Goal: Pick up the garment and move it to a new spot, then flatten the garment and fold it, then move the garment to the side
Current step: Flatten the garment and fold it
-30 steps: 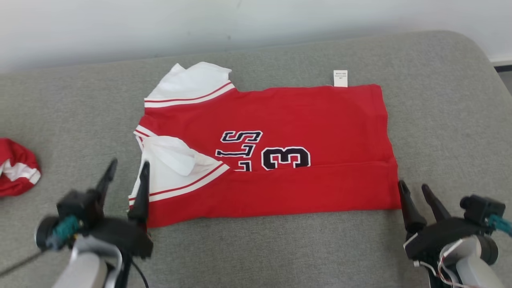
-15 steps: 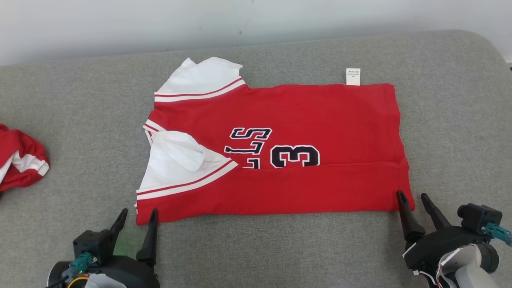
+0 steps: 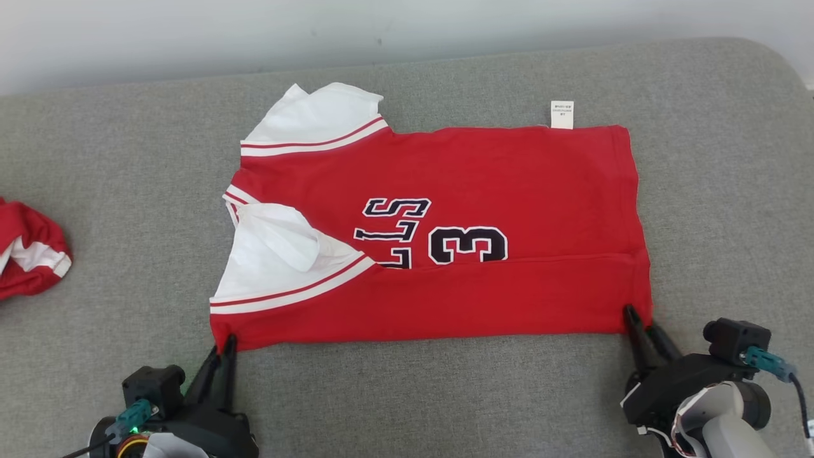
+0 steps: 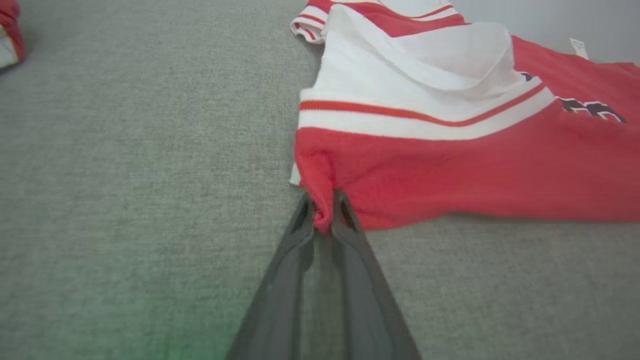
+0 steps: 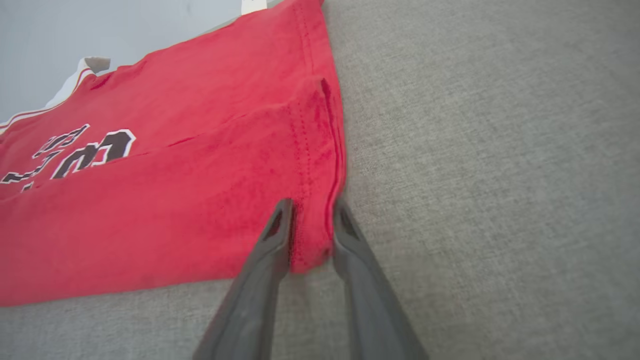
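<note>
The garment (image 3: 458, 178) is a red jersey with white sleeves and a black "3", lying flat on the grey cushion (image 3: 413, 394) with its near edge folded over. My left gripper (image 3: 224, 346) is shut on its near left corner, and in the left wrist view the red cloth (image 4: 475, 160) is pinched between the tips of that gripper (image 4: 322, 202). My right gripper (image 3: 641, 320) straddles the near right corner. In the right wrist view this gripper (image 5: 311, 207) has its fingers a little apart, with the hem of the garment (image 5: 150, 200) bunched between them.
A second red and white cloth (image 3: 28, 254) lies crumpled at the cushion's left edge. A white label (image 3: 562, 114) sticks out from the jersey's far edge. A pale wall (image 3: 407, 32) runs behind the cushion. Bare cushion surrounds the jersey on all sides.
Both grippers have moved up to the jersey's near corners and narrowed: the left has closed on the left corner, the right has closed partway around the right one. The camera shifted slightly.
</note>
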You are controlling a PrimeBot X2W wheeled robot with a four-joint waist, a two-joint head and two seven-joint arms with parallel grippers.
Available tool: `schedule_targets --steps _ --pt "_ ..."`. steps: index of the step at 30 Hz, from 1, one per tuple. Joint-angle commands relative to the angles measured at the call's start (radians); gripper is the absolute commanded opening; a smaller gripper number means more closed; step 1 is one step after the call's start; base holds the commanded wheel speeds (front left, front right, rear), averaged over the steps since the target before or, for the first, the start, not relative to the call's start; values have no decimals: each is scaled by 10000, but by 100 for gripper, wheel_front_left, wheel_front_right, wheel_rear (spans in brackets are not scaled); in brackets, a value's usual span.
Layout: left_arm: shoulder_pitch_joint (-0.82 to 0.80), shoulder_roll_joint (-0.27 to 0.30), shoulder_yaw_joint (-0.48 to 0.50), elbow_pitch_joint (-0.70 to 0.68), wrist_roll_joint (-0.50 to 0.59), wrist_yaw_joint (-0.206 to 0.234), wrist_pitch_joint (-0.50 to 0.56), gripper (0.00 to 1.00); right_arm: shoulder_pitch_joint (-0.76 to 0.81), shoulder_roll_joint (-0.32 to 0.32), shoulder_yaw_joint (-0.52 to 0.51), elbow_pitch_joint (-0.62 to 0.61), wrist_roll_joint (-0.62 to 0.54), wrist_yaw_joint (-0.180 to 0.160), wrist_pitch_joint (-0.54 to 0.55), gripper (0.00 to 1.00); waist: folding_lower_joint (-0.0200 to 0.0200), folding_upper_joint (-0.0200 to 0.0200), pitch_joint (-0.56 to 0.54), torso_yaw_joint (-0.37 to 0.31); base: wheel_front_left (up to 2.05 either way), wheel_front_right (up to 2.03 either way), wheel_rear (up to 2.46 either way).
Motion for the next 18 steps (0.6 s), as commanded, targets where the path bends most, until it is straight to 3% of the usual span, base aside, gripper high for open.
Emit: schedule_targets --steps 1,9,18 --pt "-51 -96 -48 238 -116 -84 -38 0 -76 110 108 70 -41 -25 -74 0 0 0 -55 42 0 0 0" --pt "485 -249 154 301 -130 -119 -362 0 506 -36 137 -131 146 -25 -420 0 0 0 -822 243 0 0 0" --pt "2488 -354 411 -1358 -117 648 -429 0 2358 2 -519 -1574 133 -25 22 0 0 0 -1386 489 0 0 0"
